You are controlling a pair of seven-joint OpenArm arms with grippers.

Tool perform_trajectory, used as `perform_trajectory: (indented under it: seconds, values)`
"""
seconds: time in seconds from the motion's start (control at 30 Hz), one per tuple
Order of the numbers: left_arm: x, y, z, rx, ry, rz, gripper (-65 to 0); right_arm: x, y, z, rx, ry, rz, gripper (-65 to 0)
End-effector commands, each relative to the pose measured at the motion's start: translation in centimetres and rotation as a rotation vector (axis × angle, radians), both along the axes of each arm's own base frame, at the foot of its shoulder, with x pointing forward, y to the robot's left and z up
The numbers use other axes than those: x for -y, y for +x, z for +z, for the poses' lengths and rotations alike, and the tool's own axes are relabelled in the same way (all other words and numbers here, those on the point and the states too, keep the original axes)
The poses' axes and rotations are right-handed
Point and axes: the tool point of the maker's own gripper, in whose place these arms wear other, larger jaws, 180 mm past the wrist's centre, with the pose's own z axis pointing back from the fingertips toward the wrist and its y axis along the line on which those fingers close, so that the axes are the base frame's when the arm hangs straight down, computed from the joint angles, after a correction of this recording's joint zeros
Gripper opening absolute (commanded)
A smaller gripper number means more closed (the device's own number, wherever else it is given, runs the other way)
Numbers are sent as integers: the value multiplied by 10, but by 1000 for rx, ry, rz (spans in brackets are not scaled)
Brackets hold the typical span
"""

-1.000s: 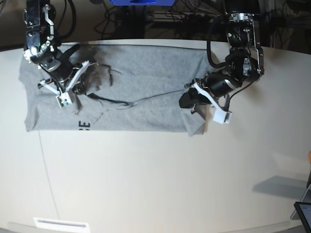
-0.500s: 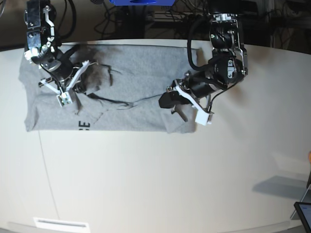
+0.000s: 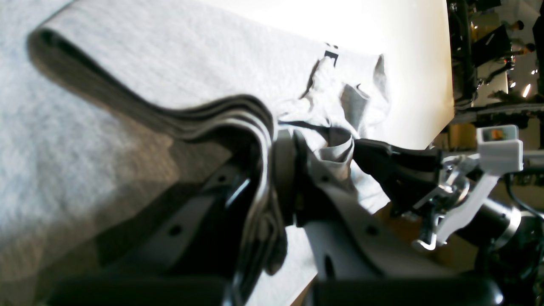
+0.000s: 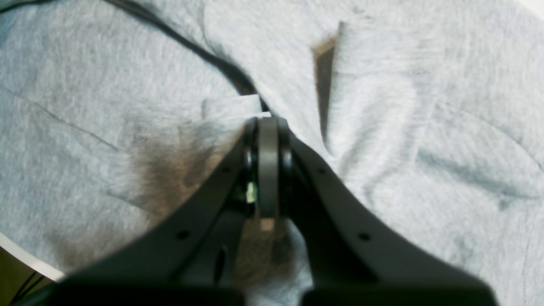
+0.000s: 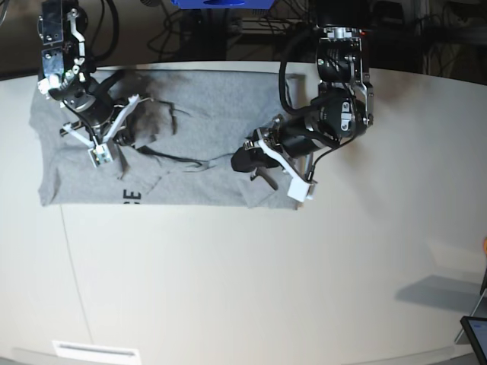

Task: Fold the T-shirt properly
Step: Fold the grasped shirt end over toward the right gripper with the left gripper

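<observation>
The heather-grey T-shirt (image 5: 205, 114) lies spread across the back left of the white table (image 5: 266, 289). Black lettering (image 5: 132, 196) shows at its front edge. My left gripper (image 5: 242, 161) is shut on the shirt's right-hand edge and holds it doubled over the body. In the left wrist view several fabric layers (image 3: 170, 63) curl up into the shut left gripper (image 3: 274, 140). My right gripper (image 5: 128, 138) sits on the shirt's left part. In the right wrist view the right gripper (image 4: 261, 121) is shut on a fold of grey cloth (image 4: 425, 106).
Cables (image 5: 228, 30) and a blue object (image 5: 221, 4) sit behind the table's back edge. A white label (image 5: 95, 351) lies at the front left. A dark device (image 5: 475, 334) pokes in at the bottom right corner.
My left gripper has travelled leftward with the shirt's right edge, so the shirt now spans less width. The right arm has stayed in place.
</observation>
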Motion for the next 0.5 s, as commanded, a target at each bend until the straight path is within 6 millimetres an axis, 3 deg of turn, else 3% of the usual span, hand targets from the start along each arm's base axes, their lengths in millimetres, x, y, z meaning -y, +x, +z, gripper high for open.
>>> perform_trajectory:
  seconds: [0.0, 0.27, 0.47]
  values:
    - [11, 7, 14, 41, -38, -21, -650, 1, 6, 8, 38, 2, 4, -650]
    - [28, 11, 23, 70, -39, -84, -650, 2, 5, 8, 37, 1, 1, -650]
    - [35, 13, 13, 34, -45, -106, -650, 2, 7, 9, 42, 1, 1, -650]
